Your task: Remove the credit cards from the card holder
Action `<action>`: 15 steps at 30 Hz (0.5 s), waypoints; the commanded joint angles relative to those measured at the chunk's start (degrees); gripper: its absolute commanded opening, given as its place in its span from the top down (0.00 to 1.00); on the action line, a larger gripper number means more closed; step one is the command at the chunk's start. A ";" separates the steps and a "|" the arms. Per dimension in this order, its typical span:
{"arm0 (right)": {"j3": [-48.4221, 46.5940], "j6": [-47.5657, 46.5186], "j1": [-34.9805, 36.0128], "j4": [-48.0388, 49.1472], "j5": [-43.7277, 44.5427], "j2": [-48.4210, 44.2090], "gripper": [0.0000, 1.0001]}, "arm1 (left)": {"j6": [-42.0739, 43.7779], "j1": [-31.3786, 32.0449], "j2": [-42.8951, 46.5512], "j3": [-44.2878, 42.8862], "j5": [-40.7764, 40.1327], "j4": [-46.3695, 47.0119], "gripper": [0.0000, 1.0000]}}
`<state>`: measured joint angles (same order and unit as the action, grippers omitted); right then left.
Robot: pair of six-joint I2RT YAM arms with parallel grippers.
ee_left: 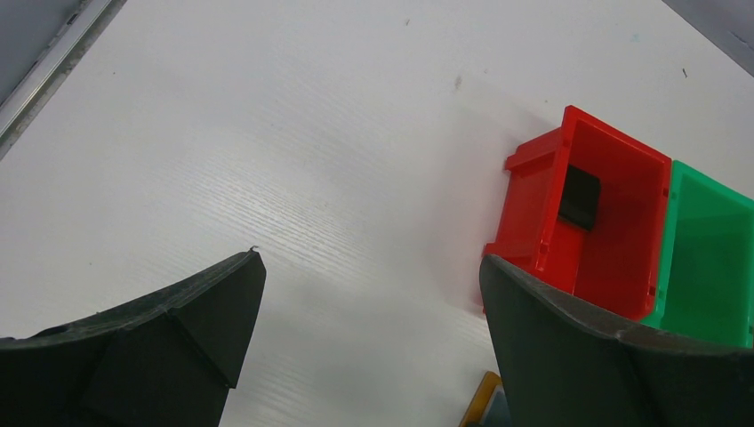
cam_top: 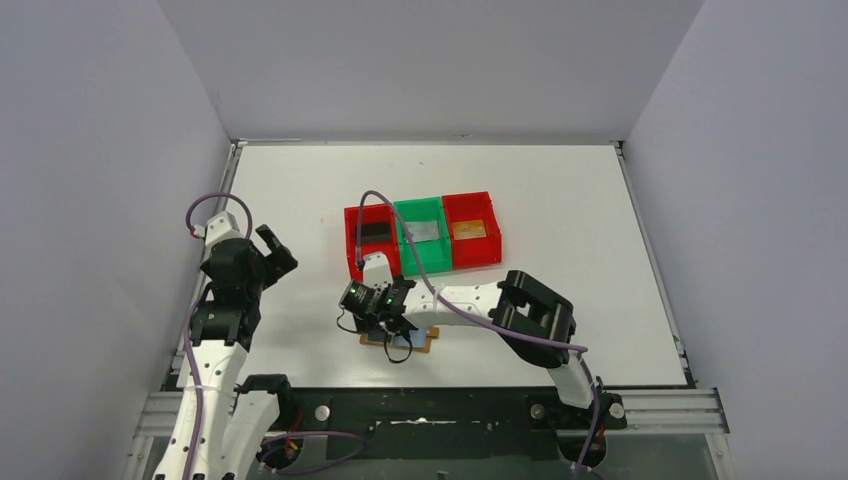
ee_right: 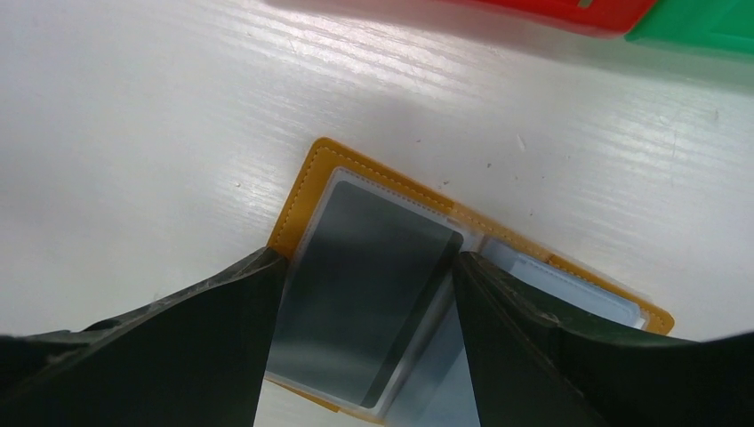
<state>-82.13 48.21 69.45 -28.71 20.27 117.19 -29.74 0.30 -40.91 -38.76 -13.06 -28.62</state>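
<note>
The card holder [ee_right: 302, 196] lies open on the tabletop [cam_top: 560, 190], its grey sleeve [ee_right: 373, 231] between the fingers of the right pincer [ee_right: 369, 262], spread wide (nothing gripped). The sleeve is thin, slick and floppy, I judge, so pinch any card by an exposed edge. The left pincer [ee_left: 369, 302] gapes wide, empty.

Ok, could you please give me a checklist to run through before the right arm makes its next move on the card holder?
1. Card holder lying open on the table: ok.
2. Right gripper over it, jaws apart, holding nothing: ok.
3. Left gripper open, empty, away from the holder: ok.
4. Black card in the left red bin: ok.
5. Silver card in the green bin, orange card in the right red bin: ok.
6. Holder sleeves empty: cannot tell; a dark panel shows under the right gripper.
</note>
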 commanded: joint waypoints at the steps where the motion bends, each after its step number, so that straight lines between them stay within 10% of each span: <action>1: -1.50 -0.37 0.70 -3.85 2.12 1.05 0.32 | 0.45 0.06 0.22 -0.93 0.18 0.76 0.06; 15: 4.23 -0.72 0.04 4.05 -0.17 -4.25 0.55 | 0.56 0.06 -0.12 -0.74 0.79 1.07 0.06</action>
<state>-80.18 47.53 69.82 -26.50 20.53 116.20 -29.74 0.30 -41.08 -38.76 -13.02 -28.62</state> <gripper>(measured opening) 0.482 0.935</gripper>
